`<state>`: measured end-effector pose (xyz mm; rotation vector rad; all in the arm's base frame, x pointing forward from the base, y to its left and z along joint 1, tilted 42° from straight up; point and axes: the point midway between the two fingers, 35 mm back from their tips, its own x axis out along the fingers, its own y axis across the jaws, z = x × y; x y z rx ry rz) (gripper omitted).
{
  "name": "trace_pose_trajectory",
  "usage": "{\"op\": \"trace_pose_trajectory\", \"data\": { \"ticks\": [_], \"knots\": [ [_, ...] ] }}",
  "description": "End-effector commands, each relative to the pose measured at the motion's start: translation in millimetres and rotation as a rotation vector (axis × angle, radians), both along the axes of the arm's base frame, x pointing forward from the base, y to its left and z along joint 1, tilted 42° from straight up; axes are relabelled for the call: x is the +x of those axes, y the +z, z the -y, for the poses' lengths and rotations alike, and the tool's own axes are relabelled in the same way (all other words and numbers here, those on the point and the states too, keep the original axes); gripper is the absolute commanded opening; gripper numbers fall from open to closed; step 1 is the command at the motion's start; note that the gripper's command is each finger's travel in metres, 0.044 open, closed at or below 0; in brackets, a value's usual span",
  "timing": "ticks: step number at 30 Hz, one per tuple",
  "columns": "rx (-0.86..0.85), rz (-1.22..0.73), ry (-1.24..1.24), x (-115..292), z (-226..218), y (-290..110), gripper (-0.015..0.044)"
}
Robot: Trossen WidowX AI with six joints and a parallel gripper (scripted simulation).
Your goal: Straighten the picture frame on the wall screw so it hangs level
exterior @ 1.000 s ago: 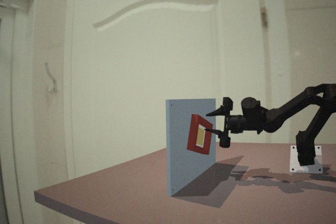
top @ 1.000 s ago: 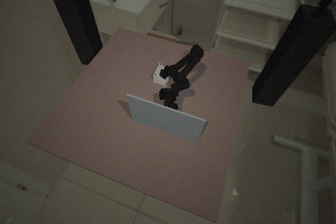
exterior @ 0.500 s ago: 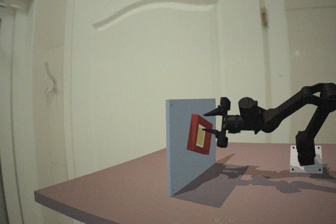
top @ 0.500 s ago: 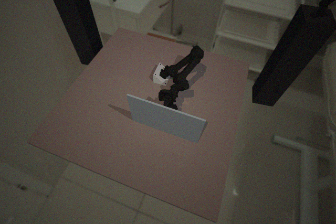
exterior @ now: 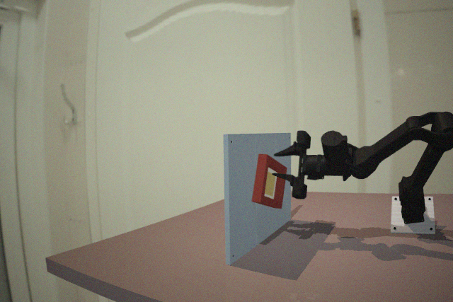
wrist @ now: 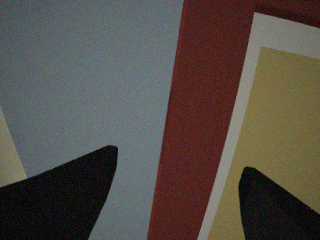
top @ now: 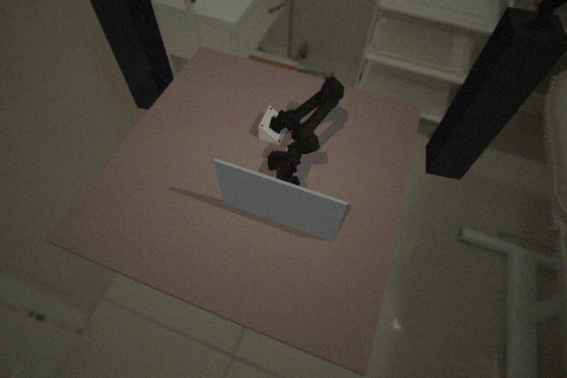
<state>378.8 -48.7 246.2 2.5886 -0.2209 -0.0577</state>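
The red picture frame, with a white mat and yellow picture, hangs crooked on the upright blue panel. In the exterior view its top and bottom edges slope down to the right, so its left, nearer side is higher. My gripper is partly open with nothing held. One finger is above the other, close in front of the frame's upper part. In the wrist view one red border runs between the fingertips; the right fingertip overlaps the picture. The screw and notched strip are hidden.
The panel stands on the pink table and hides the frame and fingertips in the top view. The arm's white base plate is behind the gripper. Two dark pillars stand beyond the table's sides.
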Motion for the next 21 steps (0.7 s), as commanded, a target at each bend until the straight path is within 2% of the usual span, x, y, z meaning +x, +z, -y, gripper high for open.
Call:
{"op": "trace_pose_trajectory", "data": {
  "ticks": [1, 16, 21],
  "knots": [
    [0.002, 0.003, 0.004, 0.4, -0.5, 1.0, 0.026],
    [0.002, 0.003, 0.004, 0.6, -0.8, 1.5, 0.026],
    [0.002, 0.003, 0.004, 0.6, -0.8, 1.5, 0.0129]
  ]
}}
